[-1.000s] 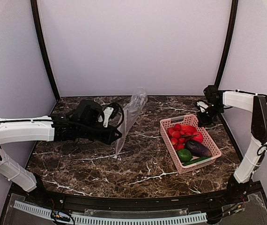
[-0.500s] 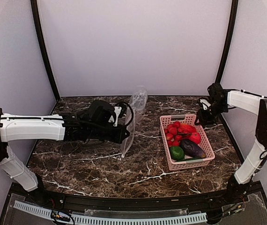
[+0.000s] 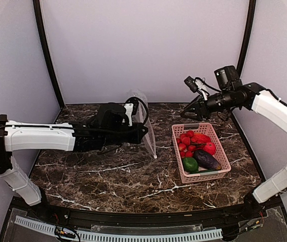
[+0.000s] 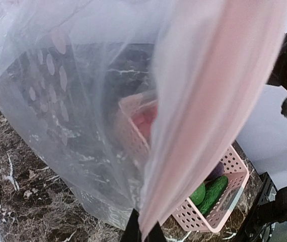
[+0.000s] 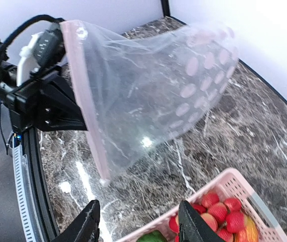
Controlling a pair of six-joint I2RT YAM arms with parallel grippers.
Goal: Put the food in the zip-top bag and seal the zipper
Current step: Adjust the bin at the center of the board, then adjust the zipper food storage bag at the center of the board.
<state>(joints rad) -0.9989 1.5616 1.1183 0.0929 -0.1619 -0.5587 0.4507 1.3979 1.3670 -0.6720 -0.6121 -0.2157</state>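
Currently the left gripper (image 3: 142, 133) pinches the clear dotted plastic bag (image 5: 153, 101) (right gripper (image 5: 139, 224) spread, empty); its limp mouth could sag shut.

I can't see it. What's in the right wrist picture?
The left end effector holds a clear, dotted zip-top bag up by its pink zipper above a marble table. Below, the right end effector, open, frames a pink basket corner holding red toy fruit.

Pink basket (image 3: 206, 175) on dark marble table (image 3: 108, 176)
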